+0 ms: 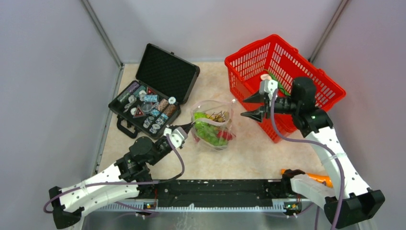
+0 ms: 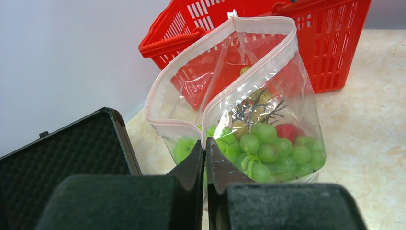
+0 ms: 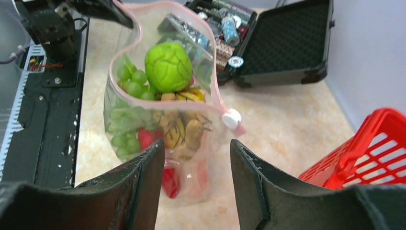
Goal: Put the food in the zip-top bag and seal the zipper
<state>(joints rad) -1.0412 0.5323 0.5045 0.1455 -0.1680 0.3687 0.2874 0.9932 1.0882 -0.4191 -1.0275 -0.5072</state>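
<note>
The clear zip-top bag (image 1: 225, 115) stands open in mid-table with the food (image 1: 210, 133) inside. My left gripper (image 1: 191, 125) is shut on the near end of its pale pink zipper (image 2: 261, 20); the pinch shows in the left wrist view (image 2: 206, 142). Green grapes (image 2: 268, 148) lie at the bottom of the bag. In the right wrist view a green pear-like fruit (image 3: 167, 66), green grapes (image 3: 131, 79) and yellow and brown bits (image 3: 182, 129) show in the bag. A white slider (image 3: 232, 118) sits at the zipper's end. My right gripper (image 3: 197, 143) is open and empty, just short of that end (image 1: 249, 106).
A red basket (image 1: 306, 72) stands at the back right with something green in it (image 1: 276, 82). An open black case (image 1: 167, 72) of round chips lies at the back left. An orange object (image 1: 320, 178) lies by the right arm's base.
</note>
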